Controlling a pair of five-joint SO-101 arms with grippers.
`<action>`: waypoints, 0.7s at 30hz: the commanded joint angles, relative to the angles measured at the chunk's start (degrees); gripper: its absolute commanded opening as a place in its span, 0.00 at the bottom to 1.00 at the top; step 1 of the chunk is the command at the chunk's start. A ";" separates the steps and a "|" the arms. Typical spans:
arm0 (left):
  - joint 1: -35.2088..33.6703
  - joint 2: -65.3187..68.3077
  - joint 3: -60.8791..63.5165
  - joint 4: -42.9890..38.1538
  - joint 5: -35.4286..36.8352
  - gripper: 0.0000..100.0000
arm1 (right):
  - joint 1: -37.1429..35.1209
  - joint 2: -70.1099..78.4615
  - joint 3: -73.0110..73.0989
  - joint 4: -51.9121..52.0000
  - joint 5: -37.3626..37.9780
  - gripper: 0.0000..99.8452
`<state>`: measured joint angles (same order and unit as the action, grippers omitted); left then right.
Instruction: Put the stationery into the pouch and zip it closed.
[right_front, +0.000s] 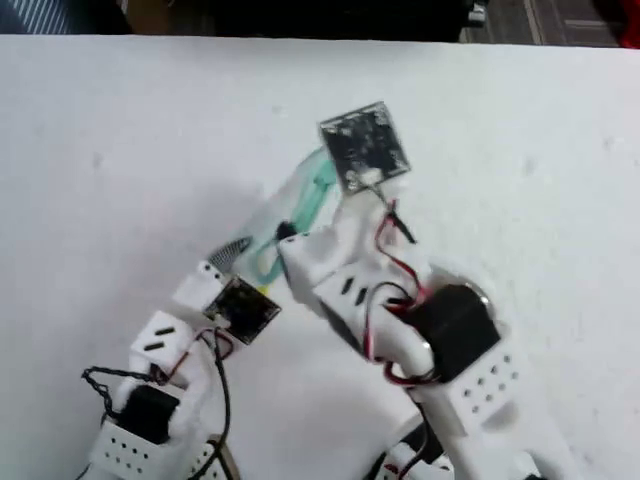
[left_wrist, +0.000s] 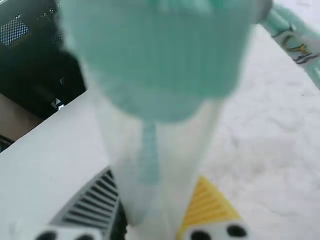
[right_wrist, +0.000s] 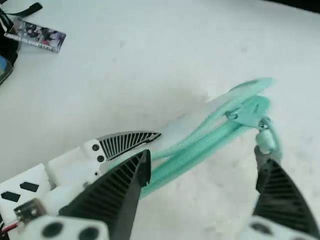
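Pouch (right_front: 305, 195) (left_wrist: 155, 75) (right_wrist: 200, 145): held up off the white bench (right_front: 520, 150), about mid-bench, between the two arms.

Edges, room: the bench's far edge is well apart from the pouch, with dark floor beyond it. White bench surface runs out wide on both sides. A small printed tag (right_wrist: 37, 35) lies well away from the pouch.

Axis: the pouch's long side runs diagonally in the high view, near end toward the left arm, far end under the right arm's (right_front: 440, 340) wrist board. The teal zip track runs the whole length. The zip pull (right_wrist: 245, 114) sits near the far end, its ring (right_wrist: 266, 141) trailing off it.

Left end effector (right_front: 248, 258) (left_wrist: 152, 175): closed on the near end of the pouch, with a grey ribbed finger (left_wrist: 95, 205) on one side and a yellow finger (left_wrist: 207, 205) on the other.

Right end effector (right_wrist: 202, 154): spread wide, black fingers (right_wrist: 125, 182) low over the pouch. One finger is across the zip track and the other just beside the pull ring. It holds nothing.

Contents: the pouch wall is clear, but what is inside cannot be made out. Cannot tell whether the zip is open or closed.
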<state>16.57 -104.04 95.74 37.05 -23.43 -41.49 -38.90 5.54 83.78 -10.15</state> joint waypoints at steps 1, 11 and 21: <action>0.40 -0.66 0.09 -1.85 -0.26 0.02 | -0.75 1.89 -5.01 3.91 -0.97 0.33; 0.48 -0.66 -0.09 -1.85 -0.18 0.02 | -0.75 8.75 -5.27 0.40 -1.41 0.33; 0.48 -0.66 -0.09 -1.76 -0.18 0.02 | 1.63 20.09 -13.19 0.48 -0.88 0.12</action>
<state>16.13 -104.04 95.74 36.70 -23.34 -41.85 -23.08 -4.48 85.19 -11.03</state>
